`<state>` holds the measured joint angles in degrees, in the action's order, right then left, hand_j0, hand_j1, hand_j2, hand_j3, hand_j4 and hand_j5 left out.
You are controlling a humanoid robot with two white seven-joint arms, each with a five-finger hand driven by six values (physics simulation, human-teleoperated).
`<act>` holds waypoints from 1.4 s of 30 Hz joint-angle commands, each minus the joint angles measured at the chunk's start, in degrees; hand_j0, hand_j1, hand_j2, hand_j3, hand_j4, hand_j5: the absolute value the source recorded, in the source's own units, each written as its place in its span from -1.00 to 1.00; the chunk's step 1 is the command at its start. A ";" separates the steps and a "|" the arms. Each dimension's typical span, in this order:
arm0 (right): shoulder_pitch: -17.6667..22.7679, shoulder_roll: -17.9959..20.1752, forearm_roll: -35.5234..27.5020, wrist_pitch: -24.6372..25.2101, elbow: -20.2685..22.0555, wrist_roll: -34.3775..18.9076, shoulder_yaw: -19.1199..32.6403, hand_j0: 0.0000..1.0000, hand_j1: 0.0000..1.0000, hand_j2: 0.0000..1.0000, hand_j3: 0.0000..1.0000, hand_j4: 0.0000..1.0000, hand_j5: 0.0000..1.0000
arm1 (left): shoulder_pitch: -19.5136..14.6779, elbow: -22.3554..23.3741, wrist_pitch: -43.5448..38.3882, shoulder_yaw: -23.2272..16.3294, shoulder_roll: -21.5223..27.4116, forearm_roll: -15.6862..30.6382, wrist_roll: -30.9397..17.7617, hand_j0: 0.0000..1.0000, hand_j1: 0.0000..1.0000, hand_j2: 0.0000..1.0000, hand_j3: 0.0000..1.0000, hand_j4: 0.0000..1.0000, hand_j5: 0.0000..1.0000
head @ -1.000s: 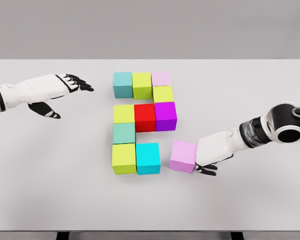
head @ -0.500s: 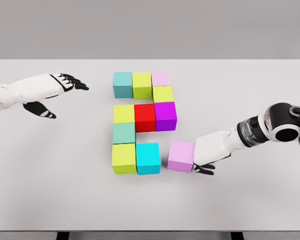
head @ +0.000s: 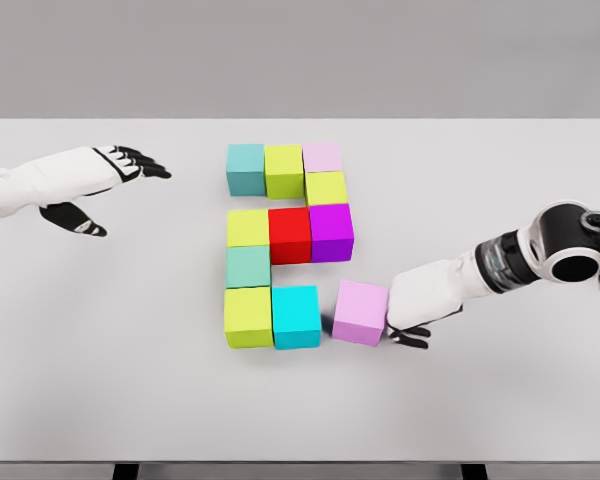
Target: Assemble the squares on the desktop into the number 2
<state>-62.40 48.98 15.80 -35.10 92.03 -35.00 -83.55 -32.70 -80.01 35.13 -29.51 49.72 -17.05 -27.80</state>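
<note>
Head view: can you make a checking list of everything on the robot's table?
Surface: white table, plain.
Job's things: ten coloured blocks joined in a nearly complete 2; lilac cube sits tilted beside the cyan block, small gap left.
Clutter: nothing seen.
Hands: right hand pressed against the lilac cube's right side; left hand open, off to the left, holding nothing.
Cables: nothing seen.
Surroundings: grey wall.
</note>
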 commanded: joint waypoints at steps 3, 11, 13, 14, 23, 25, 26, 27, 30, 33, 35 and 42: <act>0.00 0.24 -0.16 0.10 -0.45 0.00 0.05 -0.74 -0.74 -0.74 -0.74 -0.74 -0.74 | 0.00 0.12 -0.13 0.16 0.82 0.44 0.03 1.00 1.00 1.00 1.00 1.00 1.00; -0.26 -2.04 -0.07 0.10 -4.58 0.00 0.05 -0.74 -0.74 -0.74 -0.74 -0.74 -0.74 | 2.02 0.12 -0.13 3.32 0.91 0.44 0.12 1.00 1.00 1.00 1.00 1.00 1.00; -0.26 -2.31 -0.07 0.10 -4.58 0.00 0.05 -0.74 -0.74 -0.74 -0.74 -0.74 -0.74 | 2.11 0.12 -0.13 3.32 0.91 0.53 0.03 1.00 1.00 1.00 1.00 1.00 1.00; -0.26 -2.31 -0.07 0.10 -4.58 0.00 0.05 -0.74 -0.74 -0.74 -0.74 -0.74 -0.74 | 2.11 0.03 -0.13 3.32 0.91 0.53 0.12 1.00 1.00 1.00 1.00 1.00 1.00; -0.35 -2.75 0.02 0.10 -4.32 0.00 0.84 -0.74 -0.74 -0.74 -0.74 -0.74 -0.74 | 2.37 0.03 -0.13 3.32 0.91 0.88 0.03 1.00 1.00 1.00 1.00 1.00 1.00; -0.35 -2.75 0.02 0.10 -4.23 0.00 0.93 -0.74 -0.74 -0.74 -0.74 -0.74 -0.74 | 2.37 0.03 -0.13 3.32 0.91 0.97 0.03 1.00 1.00 1.00 1.00 1.00 1.00; -0.35 -2.75 0.02 0.10 -4.32 0.00 0.93 -0.74 -0.74 -0.74 -0.74 -0.74 -0.74 | 2.37 0.03 -0.13 3.32 0.91 0.97 0.03 1.00 1.00 1.00 1.00 1.00 1.00; -0.35 -2.75 0.02 0.10 -4.23 0.00 0.93 -0.74 -0.74 -0.74 -0.74 -0.74 -0.74 | 2.37 0.03 -0.13 3.32 0.91 0.97 0.12 1.00 1.00 1.00 1.00 1.00 1.00; -0.44 -2.83 0.02 0.10 -4.23 0.00 0.93 -0.74 -0.74 -0.74 -0.74 -0.74 -0.74 | 2.37 0.03 -0.13 3.32 0.91 0.97 0.03 1.00 1.00 1.00 1.00 1.00 1.00; -0.35 -2.92 0.02 0.10 -4.32 0.00 0.93 -0.74 -0.74 -0.74 -0.74 -0.74 -0.74 | 2.37 0.03 -0.13 3.32 0.82 0.97 0.12 1.00 1.00 1.00 1.00 1.00 1.00; -0.35 -2.66 0.10 0.10 -4.32 0.00 0.93 -0.74 -0.74 -0.74 -0.74 -0.74 -0.74 | 2.37 0.03 -0.13 3.32 0.82 0.97 0.03 1.00 1.00 1.00 1.00 1.00 1.00; -0.26 -2.40 0.37 0.10 -5.02 0.00 1.81 -0.74 -0.74 -0.74 -0.74 -0.74 -0.74 | 2.37 0.12 -0.13 3.32 0.91 0.97 0.03 1.00 1.00 1.00 1.00 1.00 1.00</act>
<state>-62.58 46.53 16.33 -35.11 87.25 -35.00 -82.11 -30.23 -79.91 35.13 -26.22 50.54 -16.46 -27.78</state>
